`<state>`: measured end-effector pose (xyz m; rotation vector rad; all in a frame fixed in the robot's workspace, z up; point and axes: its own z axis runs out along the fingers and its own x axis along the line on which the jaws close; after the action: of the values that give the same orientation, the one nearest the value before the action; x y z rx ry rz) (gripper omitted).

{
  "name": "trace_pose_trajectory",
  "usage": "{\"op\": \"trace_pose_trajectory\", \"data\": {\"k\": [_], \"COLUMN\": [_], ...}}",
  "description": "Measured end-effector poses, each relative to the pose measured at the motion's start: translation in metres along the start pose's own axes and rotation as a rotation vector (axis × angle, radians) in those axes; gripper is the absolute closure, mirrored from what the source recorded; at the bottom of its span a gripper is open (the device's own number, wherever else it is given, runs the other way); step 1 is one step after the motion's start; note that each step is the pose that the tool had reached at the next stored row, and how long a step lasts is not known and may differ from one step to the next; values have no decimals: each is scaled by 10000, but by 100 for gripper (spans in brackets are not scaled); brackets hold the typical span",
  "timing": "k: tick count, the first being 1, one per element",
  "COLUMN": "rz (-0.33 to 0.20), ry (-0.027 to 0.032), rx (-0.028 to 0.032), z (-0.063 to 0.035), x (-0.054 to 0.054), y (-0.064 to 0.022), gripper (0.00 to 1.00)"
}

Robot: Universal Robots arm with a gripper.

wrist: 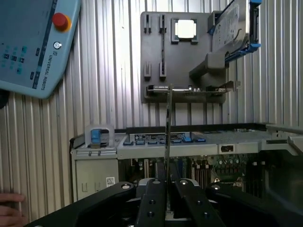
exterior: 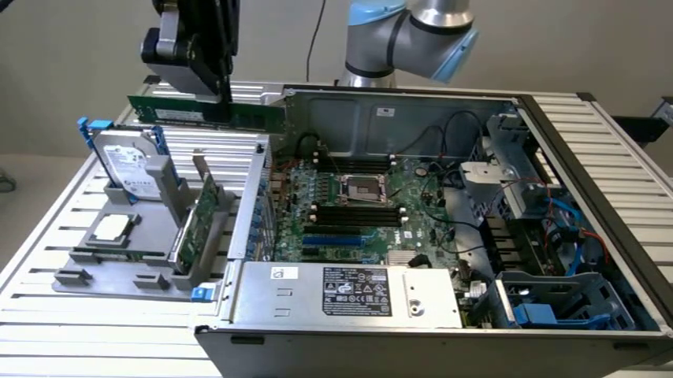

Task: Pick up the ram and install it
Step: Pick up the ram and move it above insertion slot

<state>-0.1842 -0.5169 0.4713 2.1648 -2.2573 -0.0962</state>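
The ram (exterior: 173,113) is a long green stick with black chips, held level in the air above the case's left wall at the exterior view's upper left. My black gripper (exterior: 223,98) is shut on its middle from above. The wrist view shows the ram (wrist: 167,137) edge-on as a thin line running out from between the two fingers (wrist: 154,198), with the gripper (wrist: 166,182) closed on it. Below and to the exterior view's right lies the motherboard with its black memory slots (exterior: 358,214), inside the open computer case (exterior: 589,157).
A grey holder (exterior: 116,264) at the exterior view's left carries an upright hard drive (exterior: 131,165), a silver processor chip (exterior: 110,228) and a wider green expansion card (exterior: 200,216). A teach pendant (wrist: 33,42) and a person's hand (wrist: 9,208) lie on the slatted table.
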Motion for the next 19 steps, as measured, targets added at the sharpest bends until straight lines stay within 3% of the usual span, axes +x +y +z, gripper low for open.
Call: {"op": "trace_pose_trajectory", "data": {"k": [19], "rz": [0], "ry": [3], "rx": [1], "z": [279], "x": [-370], "y": [-852], "gripper": [86]}}
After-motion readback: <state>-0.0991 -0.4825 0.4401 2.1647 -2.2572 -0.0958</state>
